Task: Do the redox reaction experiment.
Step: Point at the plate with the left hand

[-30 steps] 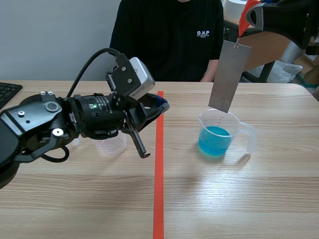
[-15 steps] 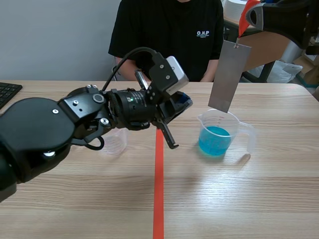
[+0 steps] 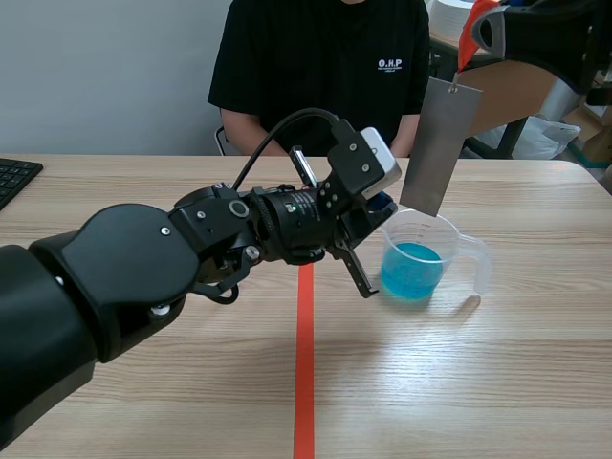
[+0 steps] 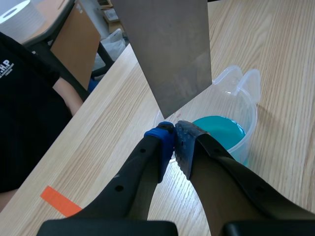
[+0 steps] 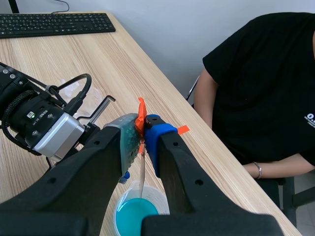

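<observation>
R gripper (image 5: 141,124), raised at far right, is clamped on the small orange-red tab (image 5: 141,112) atop the thin grey rectangular metal plate (image 3: 440,143). Plate hangs w/ long axis vertical. Its lower edge is abt level w/ the rim of the clear plastic measuring cup (image 3: 457,247), over the blue liquid (image 3: 411,270), and not dipped yet as far as I can tell. Next move is prob straight down, R arm's job. L gripper (image 4: 172,142) has fingers closed together, holding nothing. Its tips sit just beside the cup's rim, plate's lower corner just ahead.
</observation>
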